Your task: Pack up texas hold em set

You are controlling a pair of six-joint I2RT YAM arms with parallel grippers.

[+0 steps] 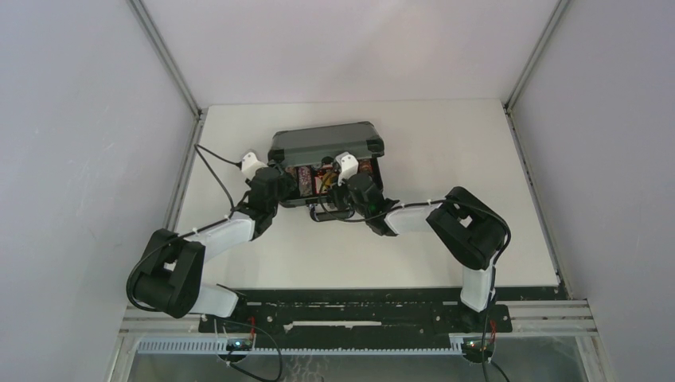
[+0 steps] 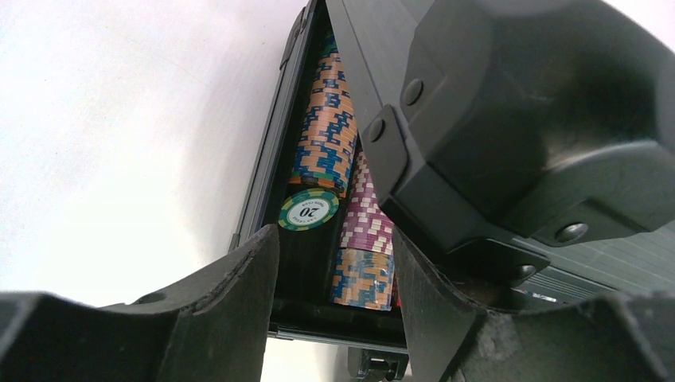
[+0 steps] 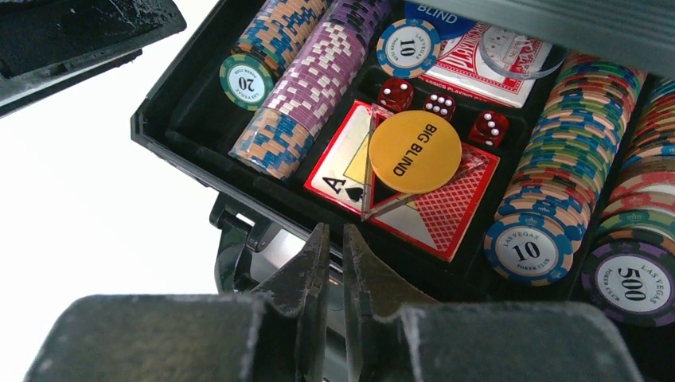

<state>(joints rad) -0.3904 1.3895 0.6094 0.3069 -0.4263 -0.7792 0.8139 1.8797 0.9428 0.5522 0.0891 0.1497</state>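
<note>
Your briefcase (image 1: pixel 326 146) sits toward the far edge of the table (image 1: pixel 446 239), midway along, half closed over poker chips (image 3: pixel 306 87), red card box (image 3: pixel 434 205) and dice (image 3: pixel 438 105), your left gripper (image 2: pixel 333 239) partly open at its left end, your right gripper (image 3: pixel 334 232) pinched nearly together at its near wall.

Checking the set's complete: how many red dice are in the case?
3, in a row beside the Big Blind button: left die, middle die, right die. Others may be hidden.
</note>
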